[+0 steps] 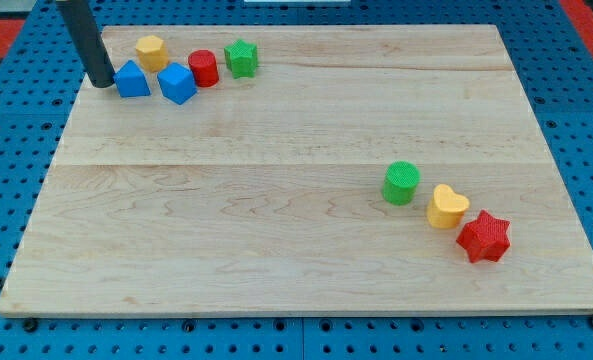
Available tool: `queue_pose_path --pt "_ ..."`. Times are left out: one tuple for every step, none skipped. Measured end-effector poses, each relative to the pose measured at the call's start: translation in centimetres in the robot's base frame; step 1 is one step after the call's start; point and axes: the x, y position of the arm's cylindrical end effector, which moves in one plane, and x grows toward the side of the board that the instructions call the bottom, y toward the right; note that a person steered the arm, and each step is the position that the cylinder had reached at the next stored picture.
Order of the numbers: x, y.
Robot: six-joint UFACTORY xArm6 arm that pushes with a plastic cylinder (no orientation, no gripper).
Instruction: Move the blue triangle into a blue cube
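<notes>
The blue triangle (pixel 131 79) lies at the view's upper left on the wooden board (pixel 306 250). It sits just left of the blue cube (pixel 176 83), very close to it or touching its left side. My tip (pixel 101 83) rests at the board's left edge, just left of the blue triangle and close to it. The rod rises from there toward the view's top left.
A yellow block (pixel 151 51), a red cylinder (pixel 204 68) and a green star (pixel 241 57) sit near the blue cube. A green cylinder (pixel 401 183), a yellow heart (pixel 446 207) and a red star (pixel 484 237) form a diagonal row at the view's lower right.
</notes>
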Motion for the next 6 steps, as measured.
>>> queue_pose_path --pt "0.0 0.0" --pt "0.0 1.9" --pt "-1.1 5.1" --pt "-2.1 2.1" --pt "-2.3 1.4" --pt "-3.9 2.7"
